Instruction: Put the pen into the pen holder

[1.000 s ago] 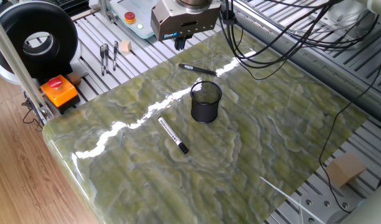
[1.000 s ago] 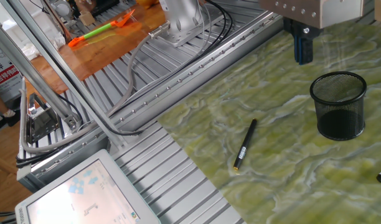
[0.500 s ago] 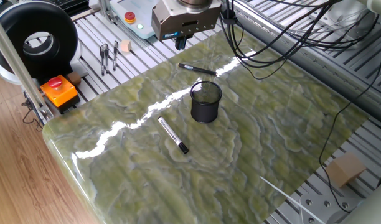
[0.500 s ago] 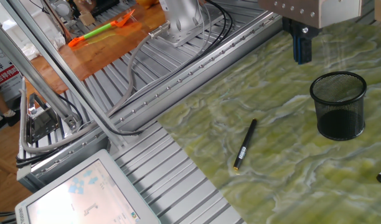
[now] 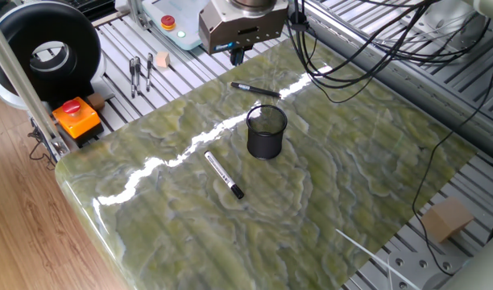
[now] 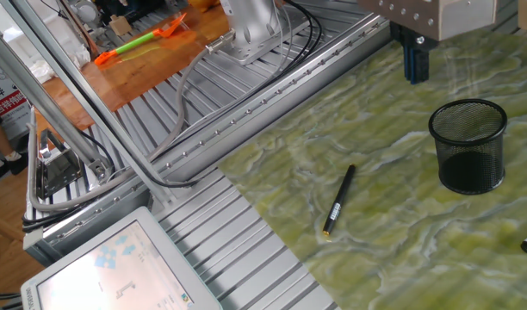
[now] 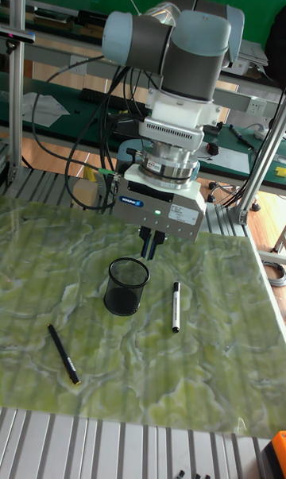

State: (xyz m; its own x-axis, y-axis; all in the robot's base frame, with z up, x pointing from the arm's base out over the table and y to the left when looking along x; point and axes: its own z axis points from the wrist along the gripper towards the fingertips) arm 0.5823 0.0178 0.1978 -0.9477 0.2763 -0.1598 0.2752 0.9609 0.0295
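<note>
Two pens lie flat on the marbled green table (image 5: pixel 351 185), and only the white-barrelled pen (image 5: pixel 223 175) with the black cap belongs to the task. Seen from the first fixed camera, it rests nearest the viewer, well forward of and below the jaws, free and untouched. Between it and the jaws stands the pen holder (image 5: pixel 267 132), upright with its mouth open to receive a pen. Just below the jaws lies the thin dark pen (image 5: pixel 254 89). Farthest back hangs the gripper (image 5: pixel 237 55), fingers close together and apparently holding nothing, raised above the table's far edge.
</note>
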